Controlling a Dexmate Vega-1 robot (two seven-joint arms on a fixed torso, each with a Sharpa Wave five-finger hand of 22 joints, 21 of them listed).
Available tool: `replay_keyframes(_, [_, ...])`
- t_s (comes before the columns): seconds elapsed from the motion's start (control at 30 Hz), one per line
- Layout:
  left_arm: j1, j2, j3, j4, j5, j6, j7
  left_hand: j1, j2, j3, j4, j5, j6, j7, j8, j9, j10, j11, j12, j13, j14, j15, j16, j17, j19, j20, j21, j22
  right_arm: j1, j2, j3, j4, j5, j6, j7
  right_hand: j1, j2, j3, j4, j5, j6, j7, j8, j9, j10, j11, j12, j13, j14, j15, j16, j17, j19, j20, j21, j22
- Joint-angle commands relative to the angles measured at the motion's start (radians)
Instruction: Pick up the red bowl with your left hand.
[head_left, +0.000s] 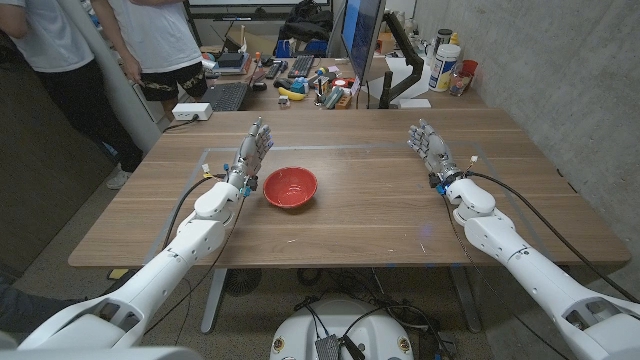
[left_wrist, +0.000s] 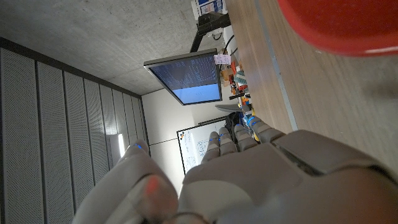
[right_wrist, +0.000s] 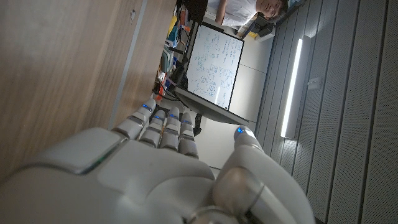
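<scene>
At the left of the wooden desk (head_left: 380, 215), the robot's pale grey left hand (head_left: 250, 155) is held edge-down above the desk with its fingers (head_left: 262, 135) straight, apart and holding nothing. Just beside it toward the desk's middle sits the shallow round red bowl (head_left: 290, 187), upright, apart from the hand; in the left wrist view the bowl's red rim (left_wrist: 339, 28) shows on the hand's palm side. Well apart on the right side, the pale grey right hand (head_left: 432, 150) is held likewise, its fingers (head_left: 420, 133) extended, spread and empty. Behind the desk stand two people in white shirts (head_left: 110, 40) and a dark monitor (head_left: 362, 35) amid clutter.
</scene>
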Motion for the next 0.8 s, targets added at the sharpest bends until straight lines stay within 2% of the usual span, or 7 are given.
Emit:
replay_keyframes(0.03, [0.006, 0.002, -0.002, -0.002, -0.004, -0.008, -0.003, 0.009, 0.001, 0.007, 0.0, 0.005, 0.0, 0.006, 0.005, 0.005, -0.001, -0.011, 0.007, 0.003, -0.005, 0.0, 0.007, 0.002, -0.004, -0.068, 0.005, 0.003, -0.009, -0.003, 0.003, -0.01, 0.002, -0.006, -0.005, 0.011, 0.002, 0.007, -0.001, 0.006, 0.007, -0.001, 0.006, 0.002, 0.006, 0.0, 0.004, 0.003, 0.011, 0.0, 0.006, 0.005, 0.007, -0.001, 0.004, 0.004])
replay_keyframes(0.33, [0.021, 0.019, -0.007, -0.039, 0.002, 0.002, 0.012, 0.012, 0.004, 0.005, 0.0, 0.004, 0.001, 0.006, 0.005, 0.005, 0.0, -0.011, 0.007, 0.003, -0.005, -0.002, 0.007, 0.002, -0.005, -0.066, 0.005, 0.003, -0.018, -0.006, 0.005, -0.031, 0.002, -0.006, -0.011, 0.011, 0.003, 0.006, -0.001, 0.006, 0.007, -0.001, 0.005, 0.002, 0.007, 0.0, 0.003, 0.003, 0.012, 0.0, 0.006, 0.006, 0.007, -0.001, 0.003, 0.004])
replay_keyframes(0.8, [0.072, 0.047, -0.023, -0.08, 0.015, -0.04, 0.017, 0.016, 0.009, 0.004, -0.001, 0.004, 0.001, 0.006, 0.004, 0.005, 0.001, -0.009, 0.008, 0.003, -0.004, 0.001, 0.008, 0.002, -0.006, -0.061, 0.006, 0.003, -0.028, -0.013, 0.011, -0.047, 0.003, -0.008, -0.022, 0.01, 0.004, 0.006, -0.002, 0.006, 0.009, -0.001, 0.004, 0.002, 0.009, 0.001, 0.002, 0.004, 0.012, 0.0, 0.005, 0.006, 0.008, 0.0, 0.002, 0.004])
